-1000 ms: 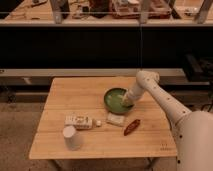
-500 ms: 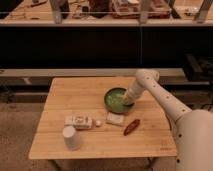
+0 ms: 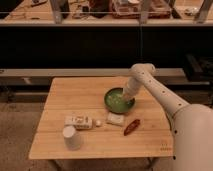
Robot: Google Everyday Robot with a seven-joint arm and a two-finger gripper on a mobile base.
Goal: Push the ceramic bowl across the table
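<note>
Round, shallow, green-glazed ceramic bowl with a darker rim (image 3: 119,100), sitting upright on the light wooden plank tabletop (image 3: 80,97), right of centre and in the rear half, nearer the far edge than the near one. Pale, lighter patch visible inside the bowl. At the bowl's right-hand rim, the robot's two-finger gripper (image 3: 127,96), reaching down from a white arm (image 3: 160,92) that bends at a rounded joint above the table's far right corner; gripper tip right at or over the rim, actual contact impossible to confirm. Just in front of the bowl, toward the near edge, a small pale rectangular packet (image 3: 115,119), close to the bowl but apart from it. To the right of that packet, a slim dark-red pepper-like object (image 3: 131,127) lying at a slant. Left of the packet, a tiny pale round item (image 3: 98,122), and just beside it a flat whitish box with printed markings (image 3: 78,121). Nearer the front left corner, a white upturned cup (image 3: 71,137), well apart from the bowl. Beyond the table, a dark wall under a long shelf (image 3: 100,22) cluttered with indistinct things. Bottom right, the robot's bulky white body (image 3: 192,137) filling the corner.
</note>
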